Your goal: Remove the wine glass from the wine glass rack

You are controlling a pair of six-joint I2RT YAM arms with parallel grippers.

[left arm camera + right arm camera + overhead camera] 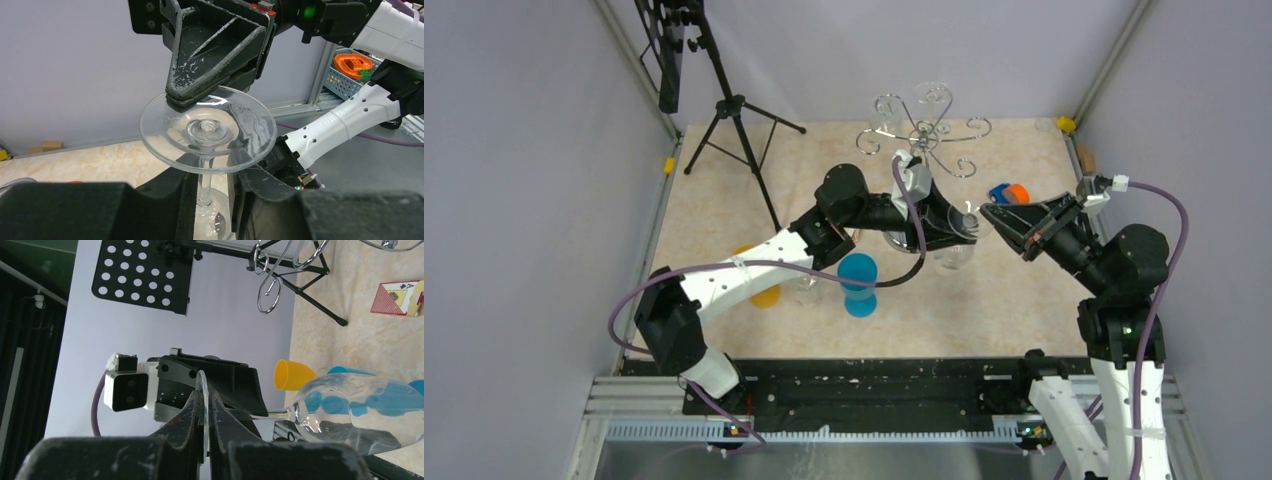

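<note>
L gripper (210, 186) closes on wine glass (207, 130) stem; R gripper (205, 401) pinches its foot; rack (921, 130) behind.

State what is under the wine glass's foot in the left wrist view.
The wine glass stem runs down from the foot between the left hand's fingers. A sliver of bowl shows; the fingers cover the rest. The right hand pinches the foot's upper rim.

Right arm (1124, 265) white-black, purple cable (1169, 250), scuffed black tool (175, 97).
</note>
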